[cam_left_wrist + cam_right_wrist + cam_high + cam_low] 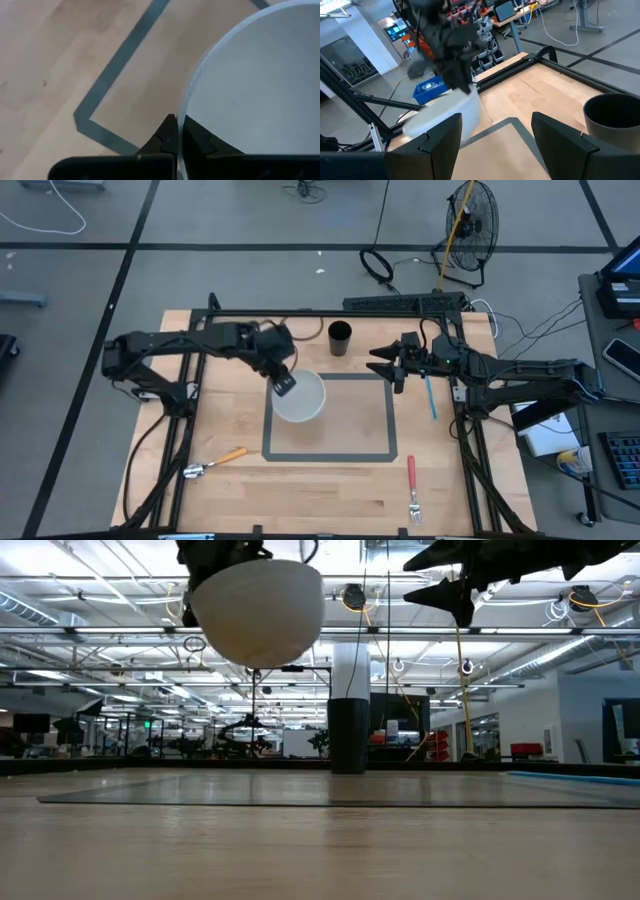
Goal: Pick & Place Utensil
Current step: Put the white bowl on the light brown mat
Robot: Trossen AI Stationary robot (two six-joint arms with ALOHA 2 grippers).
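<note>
Nearest the overhead camera's lower edge lie two utensils on the wooden worktop (330, 500): a red-handled fork (412, 486) toward the right, its long axis running front to back with the tines toward the front edge, and an orange-handled utensil (213, 462) toward the left, lying slanted with its metal end pointing left. A third, blue-handled utensil (430, 396) lies just beside the right arm, outside the grey taped rectangle (330, 415).

The left gripper (284, 384) is clenched on the rim of a white bowl (300, 396), one finger inside the wall and one outside, and holds it lifted clear of the worktop over the rectangle's rear-left part. The right gripper (385, 366) hangs above the rectangle's rear-right corner with its fingers spread and nothing between them, near the black cup (340, 337).

For a pick, I judge the free right arm the natural one: the blue utensil is closest to it, lying toward its base from the fingers, while the fork sits well toward the front on its side. The orange-handled one is nearer the left arm, which is occupied.

What kind of head the orange and blue utensils carry is too small to tell. The low view shows no utensil clearly, only a blue sliver at its right edge.
</note>
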